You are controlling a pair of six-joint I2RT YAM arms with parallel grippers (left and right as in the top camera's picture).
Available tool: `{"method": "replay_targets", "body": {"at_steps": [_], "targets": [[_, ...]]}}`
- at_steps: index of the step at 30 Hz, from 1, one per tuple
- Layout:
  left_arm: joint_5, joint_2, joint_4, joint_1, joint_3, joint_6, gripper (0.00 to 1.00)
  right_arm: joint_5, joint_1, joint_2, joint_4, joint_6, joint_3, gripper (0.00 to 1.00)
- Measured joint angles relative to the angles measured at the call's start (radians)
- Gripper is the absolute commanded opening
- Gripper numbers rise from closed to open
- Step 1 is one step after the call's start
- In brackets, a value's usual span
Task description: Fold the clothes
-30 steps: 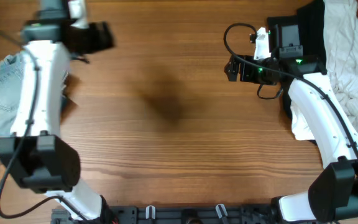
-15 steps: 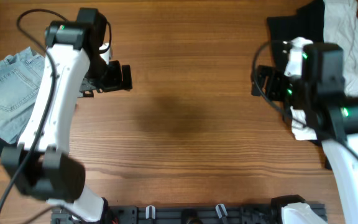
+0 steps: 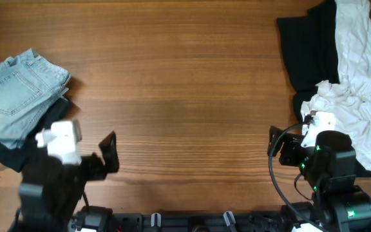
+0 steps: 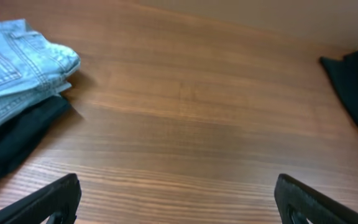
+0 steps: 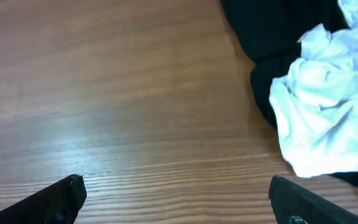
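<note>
Note folded jeans point(image 3: 18, 96) far left on the table point(image 3: 185, 84), lying atop a dark garment point(image 3: 2, 151). Near left: left gripper point(image 4: 178, 190) with fingers spread wide, pinching nothing, above bare wood. Near right: right gripper point(image 5: 176, 190) likewise spread and empty, just beside crumpled white cloth point(image 5: 319, 118). Far right: unfolded white heap overlapping black garment point(image 3: 308, 58).

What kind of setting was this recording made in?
Probably a robot test bench set up for laundry folding: a bare wooden table, folded jeans stacked on a dark cloth at one side, and a crumpled clothes heap, white and black, at the other.
</note>
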Motion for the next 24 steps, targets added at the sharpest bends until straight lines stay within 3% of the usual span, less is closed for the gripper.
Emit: {"method": "replay_targets", "body": {"at_steps": [9,16,21,24], "targets": [[-0.005,-0.084,-0.176,0.0,-0.001,0.0,1.0,0.0,0.0,0.039,0.0,0.004,0.0,1.0],[-0.006,-0.084,-0.179,0.0,-0.001,0.0,1.0,0.0,0.0,0.043,0.0,0.004,0.0,1.0],[-0.006,-0.084,-0.179,0.0,-0.001,0.0,1.0,0.0,0.0,-0.094,0.028,0.003,-0.025,1.0],[-0.006,-0.084,-0.18,0.0,-0.001,0.0,1.0,-0.031,0.0,-0.274,0.248,-0.073,-0.163,1.0]]}}
